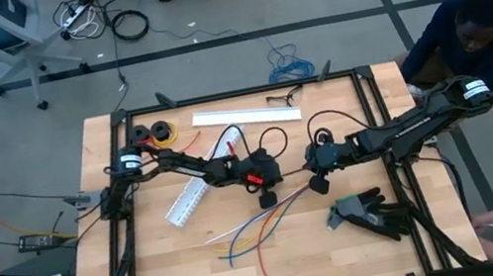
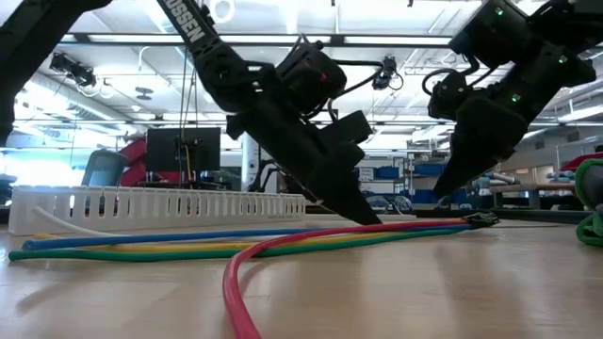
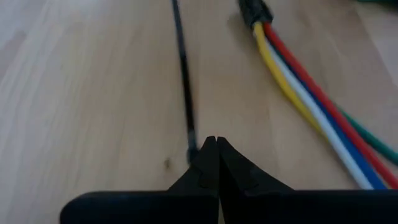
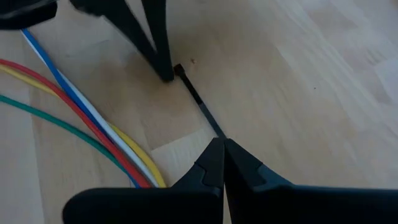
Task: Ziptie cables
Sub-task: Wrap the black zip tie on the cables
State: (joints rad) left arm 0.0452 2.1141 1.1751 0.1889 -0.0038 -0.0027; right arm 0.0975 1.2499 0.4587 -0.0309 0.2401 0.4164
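The ziptie (image 4: 199, 102), a thin straight black strap, is held up off the bench by the right jaws, stretched between the two closed sets of jaws: one end sits at the tips of the left jaws, the other at the tips of the right jaws. The cables (image 3: 311, 99), red, yellow, white, blue and green, lie just beside it, gathered side by side near the jaws and fanning apart farther off.

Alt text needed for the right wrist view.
The right gripper, fingers shut, holds one end of the black ziptie above the wooden table; the left gripper touches its other end. Coloured cables lie alongside.
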